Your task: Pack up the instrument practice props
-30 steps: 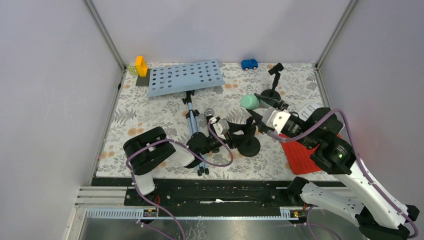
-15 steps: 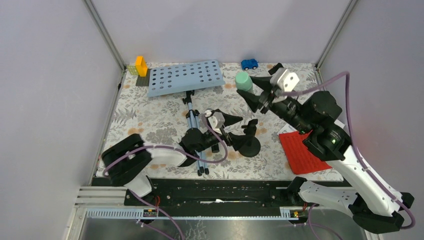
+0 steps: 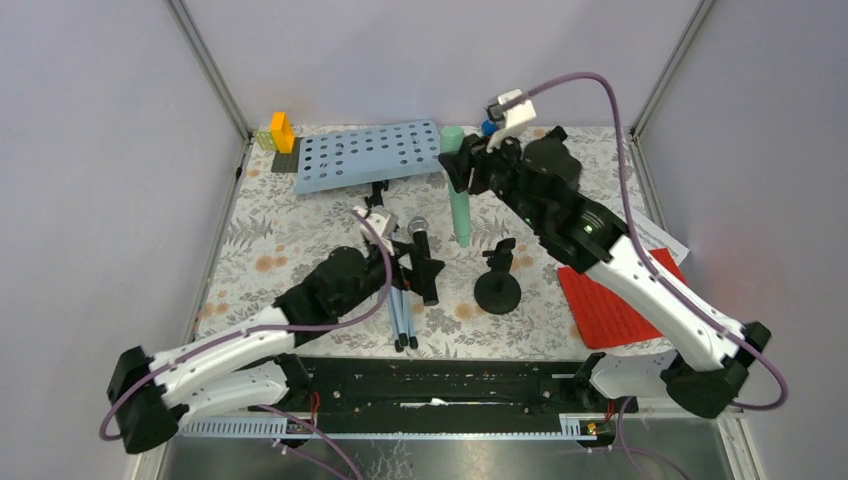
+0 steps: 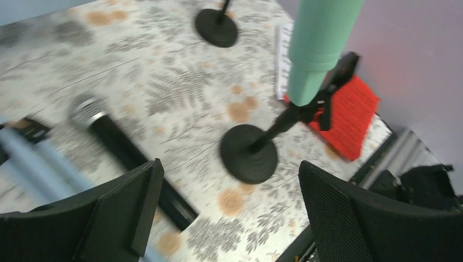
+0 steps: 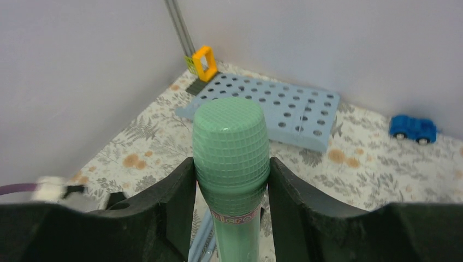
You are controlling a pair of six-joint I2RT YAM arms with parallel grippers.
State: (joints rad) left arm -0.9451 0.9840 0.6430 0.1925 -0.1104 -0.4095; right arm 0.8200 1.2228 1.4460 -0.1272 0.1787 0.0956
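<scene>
In the right claw (image 5: 232, 166) we have the green mic (image 5: 231, 131). The fingers are closed on it just under the head, head up, and the body hangs straight down below the claw, clear of the tabletop (image 3: 300, 230). The left claw (image 4: 229, 169) is spread wide and holds nothing. The black mic (image 4: 123, 150) lies flat just below it, and the near holder (image 4: 248, 155) stands just ahead.

The grip sits high on a long, smooth body, so we judge the green mic could pivot or slide through the fingers on a quick swing. Its tail hangs close above the near holder's clip, and a low pass could knock that holder over. The two claws are near each other, so a crossing move could clash them. If the left claw closes off-centre, the round black mic may roll away, or a finger may catch the tripod legs (image 3: 400, 312) beside it.

We see no box or bag to pack into. From above, the right arm largely covers the far holder (image 4: 217, 27) and part of the white sheet (image 4: 283, 60); the red sheet (image 3: 605, 300) lies under its forearm. The left wrist view is smeared, but we can tell that the left claw does not touch the black mic.
</scene>
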